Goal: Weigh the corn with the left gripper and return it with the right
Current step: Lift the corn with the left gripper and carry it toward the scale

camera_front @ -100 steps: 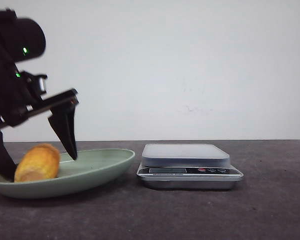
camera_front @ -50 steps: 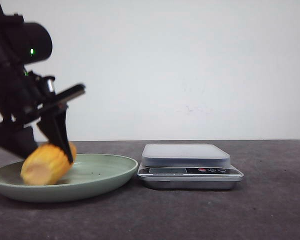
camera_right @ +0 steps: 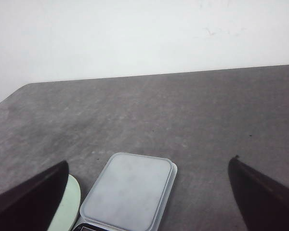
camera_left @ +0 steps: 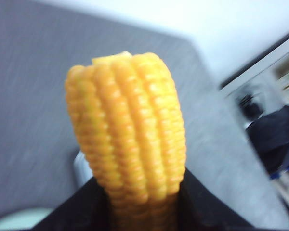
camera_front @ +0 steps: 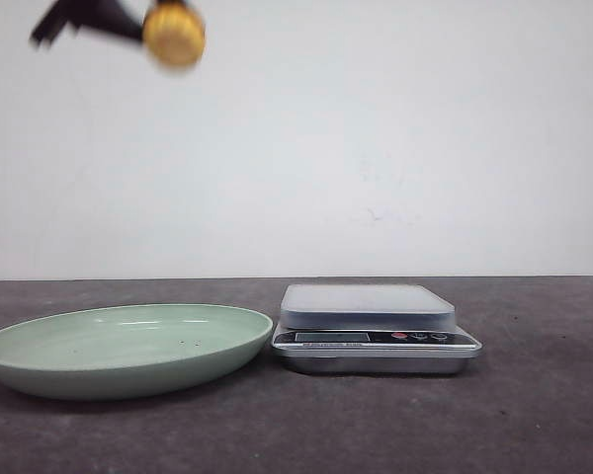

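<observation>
Corn high in the air at upper left of front view, well above the green plate and clear of it, blurred. Clamped in left gripper; jaws shut on the cob's lower end in left wrist view, dark fingers hugging both sides, most of the cob sticking out past the tips. Only a dark sliver of that arm visible in front view. Plate bare now. Kitchen scale just right of plate, nearly touching its rim, platform vacant, display unreadable. Right gripper held back from the scale, fingers spread wide, nothing between them.

Step judged: transport from plate to scale, roughly a third done; set-down, reading, and right-arm return all not yet done.

Risks:
- Grip near one end only, so long overhang; likely pivot or slip under a fast swing or hard stop. Ribbed kernels, rounded, possibly slick.
- Tall drop height; release too early means bounce off the smooth platform, roll onto the table or into the plate.
- Round cob on flat platform: rolls unless laid on its side, gently, centred.
- Pressing down at set-down: false reading, or scale shoved against the plate.
- Right gripper parked away from the scale: arm clash possible on the left arm's descent unless kept there.
- Motion blur here hints at speed; slower approach advisable.
</observation>
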Controlling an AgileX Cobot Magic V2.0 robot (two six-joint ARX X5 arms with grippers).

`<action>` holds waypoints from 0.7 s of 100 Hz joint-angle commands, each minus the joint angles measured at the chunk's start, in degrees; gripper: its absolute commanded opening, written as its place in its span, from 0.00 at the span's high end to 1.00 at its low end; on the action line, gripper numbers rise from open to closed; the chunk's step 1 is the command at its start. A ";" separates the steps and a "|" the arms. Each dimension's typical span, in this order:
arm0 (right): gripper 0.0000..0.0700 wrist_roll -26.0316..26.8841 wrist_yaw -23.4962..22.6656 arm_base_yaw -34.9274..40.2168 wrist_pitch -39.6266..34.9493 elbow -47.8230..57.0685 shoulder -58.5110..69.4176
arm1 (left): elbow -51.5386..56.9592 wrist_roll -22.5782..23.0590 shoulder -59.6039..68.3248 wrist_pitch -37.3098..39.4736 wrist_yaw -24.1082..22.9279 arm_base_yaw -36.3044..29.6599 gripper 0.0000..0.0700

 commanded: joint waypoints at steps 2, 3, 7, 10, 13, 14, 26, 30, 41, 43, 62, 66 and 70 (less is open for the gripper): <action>0.04 0.92 -0.11 0.24 0.42 0.94 0.22 | 3.89 -0.17 1.05 0.90 0.11 -1.29 0.98; 0.04 0.94 -0.11 0.24 0.39 0.94 0.22 | 4.22 -0.17 1.16 1.03 0.11 -1.44 0.98; 0.04 0.96 -0.11 0.24 0.39 0.94 0.22 | 5.29 -0.20 1.66 1.84 -0.13 -2.14 0.98; 0.04 0.96 -0.11 0.24 0.39 0.94 0.22 | 5.92 -0.28 2.21 2.43 -0.48 -2.75 0.98; 0.04 0.98 -0.11 0.24 0.39 0.94 0.22 | 6.40 -0.37 2.89 2.99 -0.81 -3.30 0.98; 0.04 0.98 -0.11 0.24 0.42 0.94 0.22 | 6.54 -0.37 3.17 3.15 -0.92 -3.48 0.98; 0.04 1.01 -0.13 0.24 0.39 0.94 0.22 | 7.28 -1.57 7.65 4.35 -1.99 -5.33 0.98; 0.04 1.01 -0.13 0.24 0.33 0.94 0.22 | 7.32 -2.56 9.73 4.57 -1.99 -5.95 0.98; 0.04 0.98 -0.13 0.24 0.02 0.92 0.22 | 7.32 -4.46 16.57 5.07 -1.57 -7.96 0.98; 0.04 1.01 -0.13 0.24 -0.02 0.92 0.22 | 7.32 -4.46 17.84 5.11 -1.53 -8.31 0.98; 0.04 0.98 -0.11 0.24 -0.92 0.92 0.22 | 7.52 -8.94 28.68 5.75 -1.29 -10.80 0.98; 0.04 1.01 -0.13 0.24 -1.44 0.92 0.22 | 7.52 -10.29 30.45 5.90 -1.20 -11.17 0.98; 0.04 1.01 -0.13 0.24 -2.08 0.92 0.22 | 7.52 -11.13 32.00 6.05 -0.85 -11.56 0.98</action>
